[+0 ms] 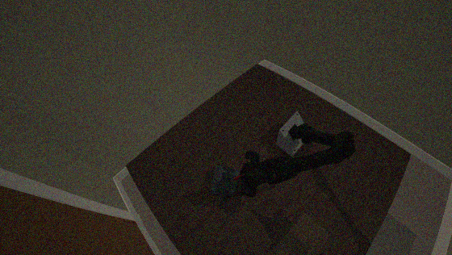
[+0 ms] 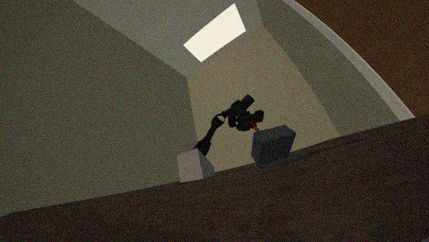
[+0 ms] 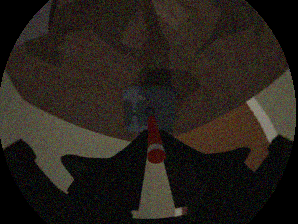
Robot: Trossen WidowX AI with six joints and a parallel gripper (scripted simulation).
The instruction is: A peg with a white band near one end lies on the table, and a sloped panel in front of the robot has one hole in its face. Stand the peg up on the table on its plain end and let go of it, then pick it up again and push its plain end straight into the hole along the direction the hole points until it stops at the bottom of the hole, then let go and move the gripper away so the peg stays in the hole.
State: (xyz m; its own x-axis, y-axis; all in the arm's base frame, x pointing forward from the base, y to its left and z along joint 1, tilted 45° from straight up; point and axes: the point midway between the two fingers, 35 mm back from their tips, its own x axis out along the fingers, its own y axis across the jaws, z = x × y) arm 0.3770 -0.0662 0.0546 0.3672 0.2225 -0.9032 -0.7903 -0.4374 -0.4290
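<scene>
The scene is very dark. My gripper (image 1: 244, 173) (image 2: 254, 124) (image 3: 153, 132) is shut on the red peg (image 1: 239, 176) (image 2: 256, 129) (image 3: 153, 132). In the wrist view the peg's near end shows as a red disc with the white band behind it, and its plain end points away toward the blue-grey sloped panel (image 1: 223, 181) (image 2: 273, 145) (image 3: 150, 102). The peg's far tip lies right at the panel's face, by a dark spot that may be the hole (image 3: 156, 80). I cannot tell whether the tip is inside it.
The arm's white base block (image 1: 290, 133) (image 2: 193, 165) stands to the left of the panel in the exterior view. The dark table (image 1: 202, 133) (image 2: 268, 207) has pale borders (image 1: 137, 210). A bright ceiling light (image 2: 215, 32) shows in the exterior view.
</scene>
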